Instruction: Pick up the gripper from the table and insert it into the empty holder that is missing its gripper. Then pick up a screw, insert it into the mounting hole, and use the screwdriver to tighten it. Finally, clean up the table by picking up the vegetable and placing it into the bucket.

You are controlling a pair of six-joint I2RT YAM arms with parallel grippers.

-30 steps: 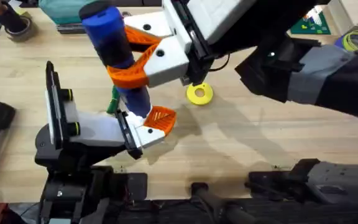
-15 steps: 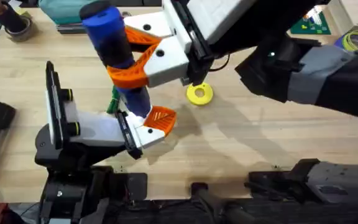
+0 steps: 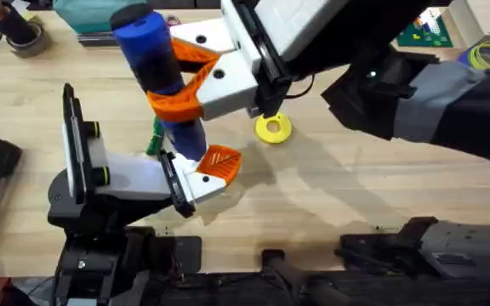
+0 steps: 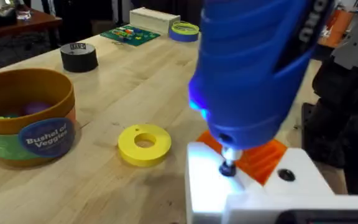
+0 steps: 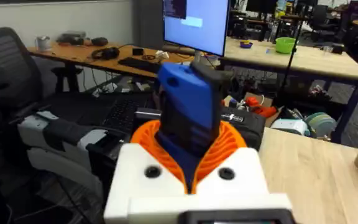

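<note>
Pale wooden tabletop (image 3: 330, 195) stretches under both arms, with an office of desks and a lit monitor behind. Standing here, I watch the right gripper (image 3: 196, 81), white fingers with orange ribbed pads, clamped around the blue pen-shaped electric screwdriver (image 3: 158, 76), held nearly upright. Its thin metal bit (image 4: 228, 167) is down on a dark screw head in the white angular plastic finger block (image 4: 253, 193) of the left arm, right beside the orange ribbed wedge (image 3: 219, 161) now seated in that block. A blue glow shows on the driver's body. The left gripper (image 3: 196, 177) has its fingers closed.

Just past the block lies a yellow ring-shaped disc (image 4: 144, 144), and farther off stands the yellow-orange tub with a blue "Bushel of Veggies" label (image 4: 27, 115), coloured toys inside. A green leafy toy vegetable (image 3: 155, 136) peeks out on the table behind the driver, still to be cleared away.

The risk now, as I judge it, is the bit camming out: any tilt of the driver, or any drift of the left arm, could pop it off the head, or cross-thread the screw. Overdriving might crack the plastic.
</note>
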